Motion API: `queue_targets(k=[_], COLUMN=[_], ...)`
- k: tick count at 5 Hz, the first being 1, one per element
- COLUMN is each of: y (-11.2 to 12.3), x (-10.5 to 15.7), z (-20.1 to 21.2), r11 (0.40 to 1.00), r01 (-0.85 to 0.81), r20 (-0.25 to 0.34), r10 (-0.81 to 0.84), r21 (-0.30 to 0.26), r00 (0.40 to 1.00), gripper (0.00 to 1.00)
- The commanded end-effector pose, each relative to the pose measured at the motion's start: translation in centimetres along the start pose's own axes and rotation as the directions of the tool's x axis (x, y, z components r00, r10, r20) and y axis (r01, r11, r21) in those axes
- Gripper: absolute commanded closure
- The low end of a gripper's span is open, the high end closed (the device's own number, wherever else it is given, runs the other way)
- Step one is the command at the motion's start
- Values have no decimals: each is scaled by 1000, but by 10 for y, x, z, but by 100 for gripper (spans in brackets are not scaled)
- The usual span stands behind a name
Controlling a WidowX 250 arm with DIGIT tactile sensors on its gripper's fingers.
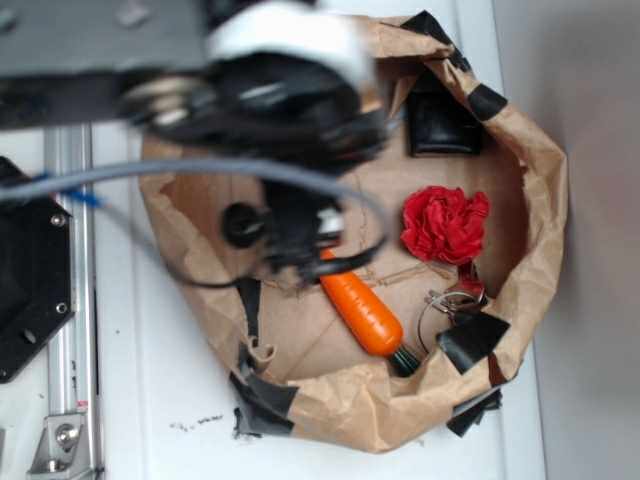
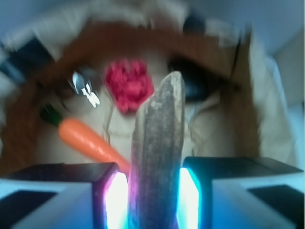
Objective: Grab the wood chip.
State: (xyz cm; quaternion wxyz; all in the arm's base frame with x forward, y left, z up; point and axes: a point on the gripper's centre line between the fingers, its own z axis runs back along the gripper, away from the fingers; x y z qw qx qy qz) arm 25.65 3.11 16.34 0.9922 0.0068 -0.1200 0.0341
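The wood chip point(image 2: 159, 138) is a long, rough grey-brown sliver with a pointed tip. In the wrist view it stands between my two lit pads and sticks out ahead of them. My gripper point(image 2: 152, 179) is shut on it, a pad pressing each flat side. In the exterior view my gripper point(image 1: 300, 240) hangs over the left middle of the brown paper bag point(image 1: 545, 230), and the arm hides the chip there.
An orange carrot point(image 1: 365, 312) lies just right of and below the gripper. A red crumpled cloth point(image 1: 445, 225), a black wallet-like object point(image 1: 443, 125) and a metal key ring point(image 1: 450, 300) sit further right. The bag's rolled walls ring everything.
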Motion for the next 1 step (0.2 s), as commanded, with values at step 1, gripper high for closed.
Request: queue_targets(k=[1], y=[-3], x=[18], z=[-11], r11=[998], r01=[-32], r20=[-140], r10=[39], r21=[55], r00=[989], gripper=[100])
